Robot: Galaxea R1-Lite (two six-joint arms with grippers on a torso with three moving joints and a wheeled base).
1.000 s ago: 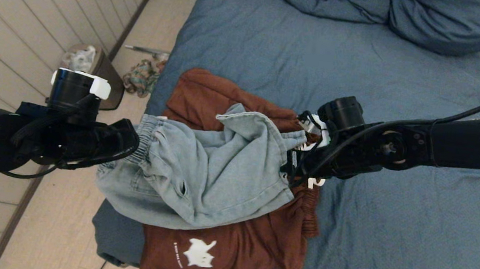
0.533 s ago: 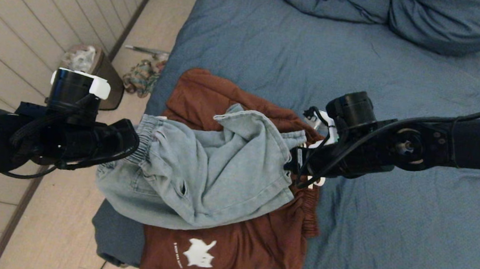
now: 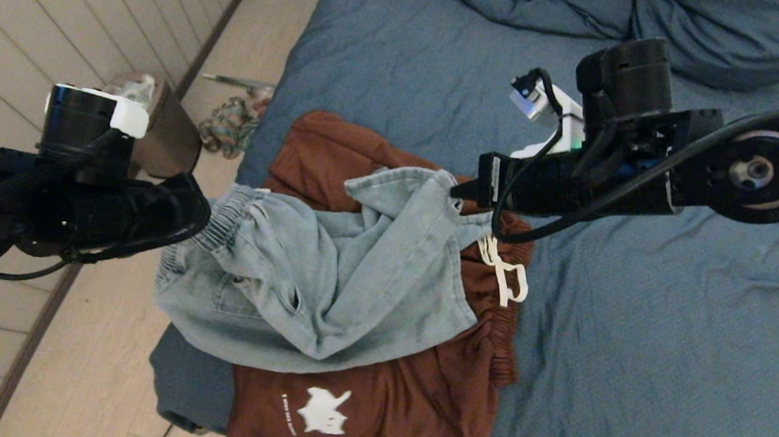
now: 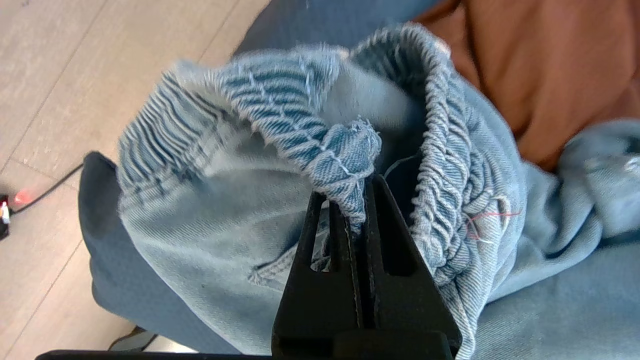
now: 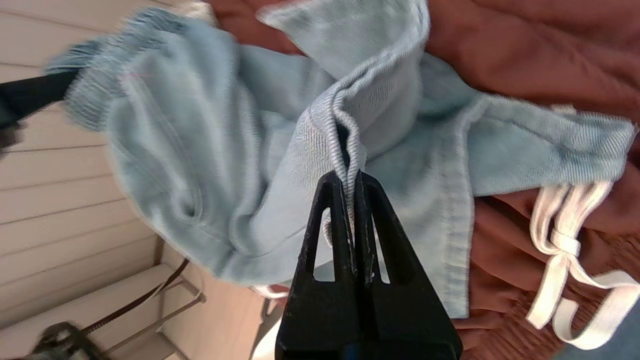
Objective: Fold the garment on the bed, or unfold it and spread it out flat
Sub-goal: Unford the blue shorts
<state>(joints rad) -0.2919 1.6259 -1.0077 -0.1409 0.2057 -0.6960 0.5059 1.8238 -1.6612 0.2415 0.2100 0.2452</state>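
- Denim shorts [image 3: 325, 277], pale blue, lie crumpled on a rust-brown garment [image 3: 378, 398] near the bed's [image 3: 635, 360] left edge, partly lifted.
- Left pincer [image 4: 356, 210] is closed tight on the elastic waistband over the bed's edge.
- Right pincer [image 5: 352, 182] is clamped on a folded hem at the shorts' opposite side.
- White drawstring [image 3: 506, 278] lies on the brown garment.

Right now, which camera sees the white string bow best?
The right wrist view: the white drawstring bow lies close and clear on the brown garment. The head view shows it small beside the blue shorts. The left wrist view misses it.
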